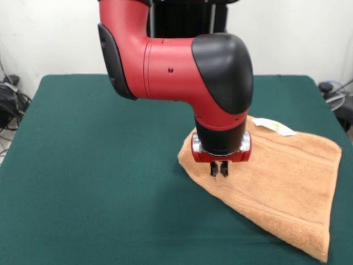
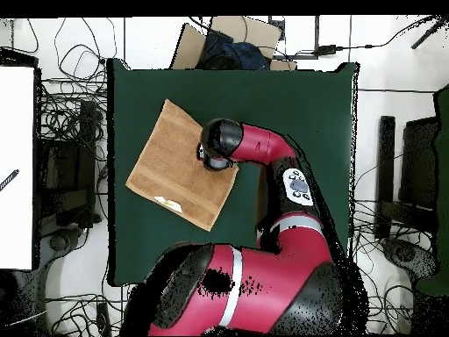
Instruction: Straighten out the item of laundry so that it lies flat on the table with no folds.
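The orange-brown towel (image 1: pixel 287 176) lies spread on the right side of the green table (image 1: pixel 94 165), with its white label (image 1: pixel 274 126) at the far edge. In the overhead view the towel (image 2: pixel 171 158) is a tilted square near the table's (image 2: pixel 289 114) left edge, and looks mostly flat. My gripper (image 1: pixel 219 169) points straight down over the towel's left corner area. Its two black fingers are close together, with the tips at or just above the cloth. I cannot tell whether any cloth is pinched. In the overhead view the wrist hides the gripper.
The red arm (image 2: pixel 263 145) reaches across the table's middle. A cardboard box (image 2: pixel 228 39) stands beyond the table's near edge. Cables (image 1: pixel 11 102) lie on the floor on both sides. The towel's outer corner is close to the table's edge.
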Action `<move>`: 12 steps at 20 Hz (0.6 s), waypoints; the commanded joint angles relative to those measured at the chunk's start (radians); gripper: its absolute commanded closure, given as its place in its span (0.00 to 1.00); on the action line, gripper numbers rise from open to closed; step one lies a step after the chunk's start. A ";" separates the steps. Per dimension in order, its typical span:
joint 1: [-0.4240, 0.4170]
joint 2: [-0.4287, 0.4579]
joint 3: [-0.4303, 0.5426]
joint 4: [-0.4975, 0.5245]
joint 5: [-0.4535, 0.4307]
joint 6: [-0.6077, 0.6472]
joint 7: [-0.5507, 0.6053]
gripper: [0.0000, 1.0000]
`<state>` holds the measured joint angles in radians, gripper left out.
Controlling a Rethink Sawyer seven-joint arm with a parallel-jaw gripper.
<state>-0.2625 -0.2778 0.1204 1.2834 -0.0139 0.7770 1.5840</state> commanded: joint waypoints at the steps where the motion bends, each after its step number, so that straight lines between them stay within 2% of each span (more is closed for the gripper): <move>1: -0.014 -0.078 0.061 0.045 -0.056 0.054 -0.049 1.00; 7: -0.051 -0.107 0.068 -0.015 -0.070 0.195 -0.130 1.00; 12: -0.078 -0.135 0.071 -0.024 -0.085 0.252 -0.163 1.00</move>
<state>-0.2923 -0.3593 0.1206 1.2768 -0.0232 0.9204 1.5838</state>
